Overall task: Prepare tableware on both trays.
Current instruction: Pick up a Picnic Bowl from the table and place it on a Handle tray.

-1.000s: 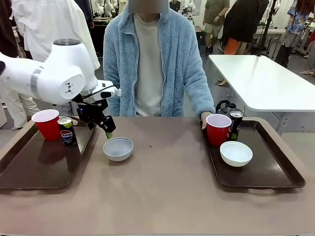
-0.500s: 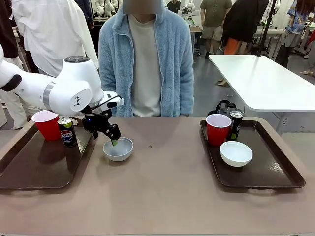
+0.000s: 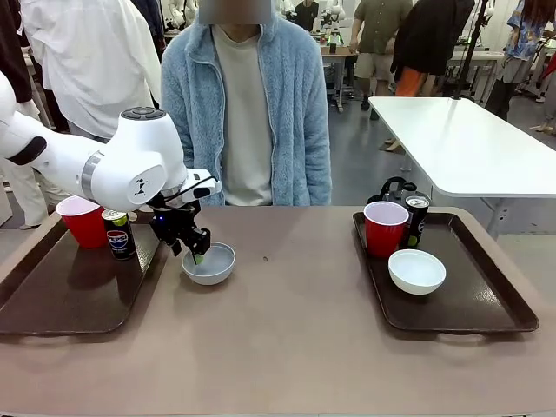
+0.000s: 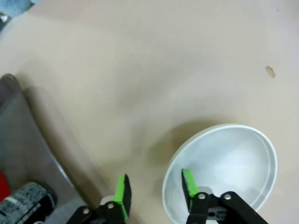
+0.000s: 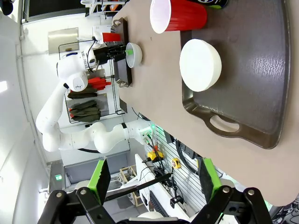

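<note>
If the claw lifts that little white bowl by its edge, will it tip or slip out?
It may tilt. The left claw has one pad inside the bowl and one outside, at one side of the rim only, so the far side would probably hang lower. The bowl looks smooth and glossy, so it could slip. It looks thin and empty, likely light enough to lift.

Brown table (image 3: pixel 287 347), person in pale blue fleece (image 3: pixel 248 113) behind it, white table (image 3: pixel 469 139) beyond

L tray (image 3: pixel 52 304) held red cup (image 3: pixel 83 220) and black can (image 3: pixel 118 233), both upright. R tray (image 3: pixel 486 300) held cup (image 3: pixel 385 228), can (image 3: pixel 417 219), white bowl (image 3: pixel 416 271). Second bowl (image 3: pixel 209 263) sat upright on desk beside L tray.
</note>
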`<state>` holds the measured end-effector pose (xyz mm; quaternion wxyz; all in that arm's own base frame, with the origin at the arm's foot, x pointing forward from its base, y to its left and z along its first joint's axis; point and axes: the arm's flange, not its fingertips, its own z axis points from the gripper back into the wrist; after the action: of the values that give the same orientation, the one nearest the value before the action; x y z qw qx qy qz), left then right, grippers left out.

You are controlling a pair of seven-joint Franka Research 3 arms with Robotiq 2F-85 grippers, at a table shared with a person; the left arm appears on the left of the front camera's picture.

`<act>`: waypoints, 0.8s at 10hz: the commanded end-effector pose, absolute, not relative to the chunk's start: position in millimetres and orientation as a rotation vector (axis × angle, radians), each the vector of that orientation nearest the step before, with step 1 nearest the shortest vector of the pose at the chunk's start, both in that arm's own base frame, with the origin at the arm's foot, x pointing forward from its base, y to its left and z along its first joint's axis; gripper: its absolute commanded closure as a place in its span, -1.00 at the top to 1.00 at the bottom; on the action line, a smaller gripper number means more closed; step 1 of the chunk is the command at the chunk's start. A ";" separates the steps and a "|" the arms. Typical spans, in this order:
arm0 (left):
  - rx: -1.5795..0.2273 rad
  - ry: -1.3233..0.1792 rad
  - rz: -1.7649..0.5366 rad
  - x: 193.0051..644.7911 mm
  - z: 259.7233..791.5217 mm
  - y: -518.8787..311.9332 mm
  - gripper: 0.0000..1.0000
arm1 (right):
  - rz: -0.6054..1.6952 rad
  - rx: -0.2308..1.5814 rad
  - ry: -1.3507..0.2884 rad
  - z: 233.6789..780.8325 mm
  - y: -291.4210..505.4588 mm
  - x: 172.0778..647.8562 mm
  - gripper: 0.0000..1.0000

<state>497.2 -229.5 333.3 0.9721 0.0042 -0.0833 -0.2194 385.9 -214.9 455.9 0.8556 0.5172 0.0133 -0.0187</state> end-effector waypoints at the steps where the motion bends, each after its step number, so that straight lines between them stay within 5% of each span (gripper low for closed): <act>1: 0.056 -0.167 -0.385 490.9 332.0 -235.8 -1.00 | -0.051 1.084 0.029 457.4 -214.0 385.3 1.00; 2: 0.054 -0.152 -0.373 489.5 333.4 -235.3 -0.82 | -0.051 1.084 0.029 457.4 -214.0 385.3 1.00; 3: 0.046 -0.151 -0.362 487.7 334.6 -234.7 -1.00 | -0.051 1.084 0.029 457.4 -214.0 385.3 1.00; 8: -0.044 -0.072 -0.294 462.4 368.0 -222.7 -1.00 | -0.051 1.084 0.029 457.4 -214.0 385.3 1.00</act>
<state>479.8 -227.9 356.6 0.9848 -0.0144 -0.0551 -0.1641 386.0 -214.8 455.8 0.8556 0.5172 0.0134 -0.0186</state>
